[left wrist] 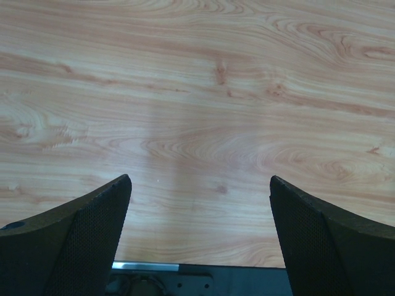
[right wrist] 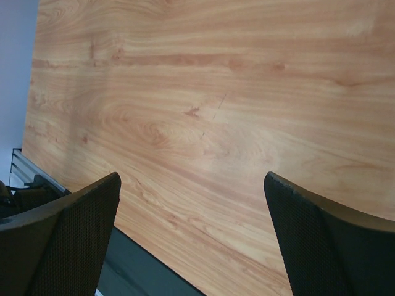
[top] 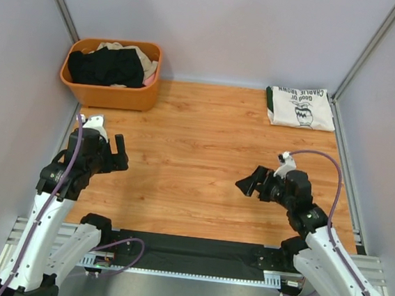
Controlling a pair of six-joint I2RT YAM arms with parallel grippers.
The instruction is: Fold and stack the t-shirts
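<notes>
Two hands, one basket, one folded shirt, listed from my left.

1. Orange basket [top: 111,96], far left corner of the table [top: 198,141]. It holds a black t-shirt [top: 107,66] heaped on top and a beige one [top: 144,57] showing behind it. Risk: the two look tangled, so a grab at the black could drag the beige out with it. A pull made too low could tip the light basket or slide it. Hard to make out: how many shirts lie underneath, and what the pink scrap at the right rim belongs to.

2. My left gripper [top: 121,153], near the left edge, well apart from the basket. Its fingers are spread wide and it holds nothing. My left wrist camera shows only bare wood between the fingers [left wrist: 92,228], so the heap is out of its sight.

3. My right gripper [top: 249,181], right of centre. Its fingers are also spread wide with nothing between them. The right wrist view gives wood, the near rail, a bit of side wall and a black part at the left.

4. White t-shirt with dark green trim and Charlie Brown print [top: 299,107], folded flat in the far right corner, just beside the side rail. Risk: a careless placement of the next shirt could nudge it askew or undo the fold. The sleeves are tucked out of view. I cannot tell whether anything lies beneath it.
</notes>
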